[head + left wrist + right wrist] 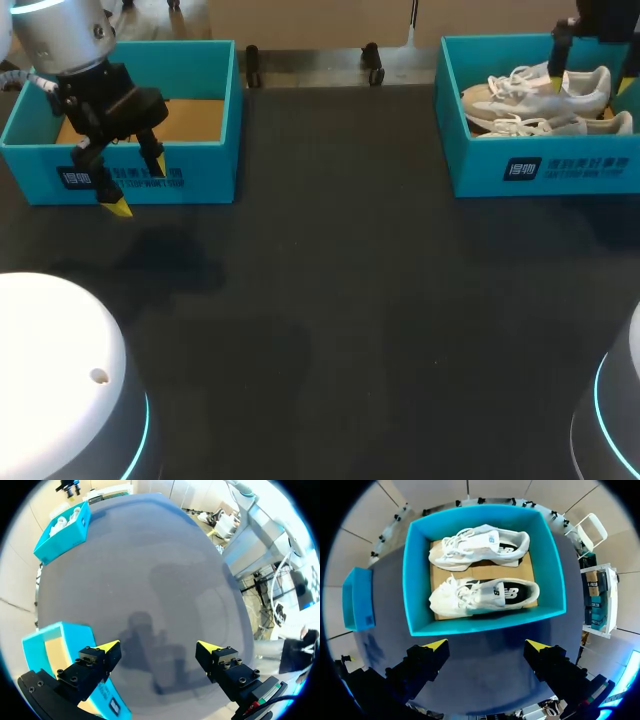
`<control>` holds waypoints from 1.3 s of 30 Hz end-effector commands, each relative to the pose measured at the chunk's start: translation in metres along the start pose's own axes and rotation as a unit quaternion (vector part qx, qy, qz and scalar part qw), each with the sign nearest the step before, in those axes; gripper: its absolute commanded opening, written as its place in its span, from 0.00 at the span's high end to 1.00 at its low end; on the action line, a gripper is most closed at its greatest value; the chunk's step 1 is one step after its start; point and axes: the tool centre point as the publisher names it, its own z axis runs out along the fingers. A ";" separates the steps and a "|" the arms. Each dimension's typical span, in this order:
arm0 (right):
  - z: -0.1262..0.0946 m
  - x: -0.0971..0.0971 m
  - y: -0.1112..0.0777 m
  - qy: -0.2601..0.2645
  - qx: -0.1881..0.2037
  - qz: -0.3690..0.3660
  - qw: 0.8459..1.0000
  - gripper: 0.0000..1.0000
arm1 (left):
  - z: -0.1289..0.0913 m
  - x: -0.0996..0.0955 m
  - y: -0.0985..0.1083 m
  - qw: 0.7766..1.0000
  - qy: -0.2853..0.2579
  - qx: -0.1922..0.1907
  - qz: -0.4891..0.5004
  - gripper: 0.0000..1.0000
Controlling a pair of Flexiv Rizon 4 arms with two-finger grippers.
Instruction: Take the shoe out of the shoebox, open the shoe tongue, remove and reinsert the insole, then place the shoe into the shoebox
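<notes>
1. Two white shoes lie in the right shoebox [540,165], at the upper right of the head view. The near shoe [482,596] and the far shoe [480,547] lie side by side on their soles on the cardboard floor, toes toward the same wall.
2. My right gripper [487,647] hangs above that box's near wall, fingers spread wide with nothing between them.
3. A second shoebox [125,165] stands at the upper left of the head view, showing only its cardboard floor.
4. My left gripper [135,185] hovers at that box's front wall, over the dark bench [330,320], fingers spread and bare.
5. How far along: both shoes lying in the box with both grippers bare fits a shoe yet to be lifted out, and equally one put back after the insole work. I cannot see tongue or insole well enough to settle which.
</notes>
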 end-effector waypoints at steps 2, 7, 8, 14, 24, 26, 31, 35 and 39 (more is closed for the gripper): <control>0.001 -0.001 -0.008 0.001 -0.044 0.000 0.999 0.00 | -0.024 0.000 -0.004 0.993 -0.022 -0.040 -0.112 0.00; 0.001 -0.001 -0.008 0.001 -0.044 0.000 0.999 0.00 | -0.050 -0.015 0.010 0.942 -0.049 -0.067 -0.324 0.00; 0.001 -0.001 -0.008 0.001 -0.044 0.000 0.999 0.00 | -0.053 -0.021 0.016 0.920 -0.066 -0.074 -0.380 0.00; 0.001 -0.001 -0.008 0.001 -0.044 0.000 0.999 0.00 | -0.070 -0.042 0.054 0.836 -0.080 -0.060 -0.539 0.00; 0.001 -0.001 -0.008 0.001 -0.044 0.000 0.999 0.00 | -0.079 -0.056 0.098 0.712 -0.120 -0.056 -0.690 0.00; 0.001 -0.001 -0.008 0.001 -0.044 0.000 0.999 0.00 | -0.079 -0.059 0.104 0.699 -0.125 -0.059 -0.702 0.00; 0.001 -0.001 -0.008 0.001 -0.044 0.000 0.999 0.00 | -0.086 -0.070 0.124 0.630 -0.149 -0.067 -0.759 0.00; 0.001 -0.001 -0.008 0.001 -0.044 0.000 0.999 0.00 | -0.088 -0.074 0.139 0.596 -0.143 -0.061 -0.788 0.00; 0.001 -0.001 -0.008 0.001 -0.044 0.000 0.999 0.00 | -0.087 -0.079 0.148 0.574 -0.136 -0.059 -0.805 0.00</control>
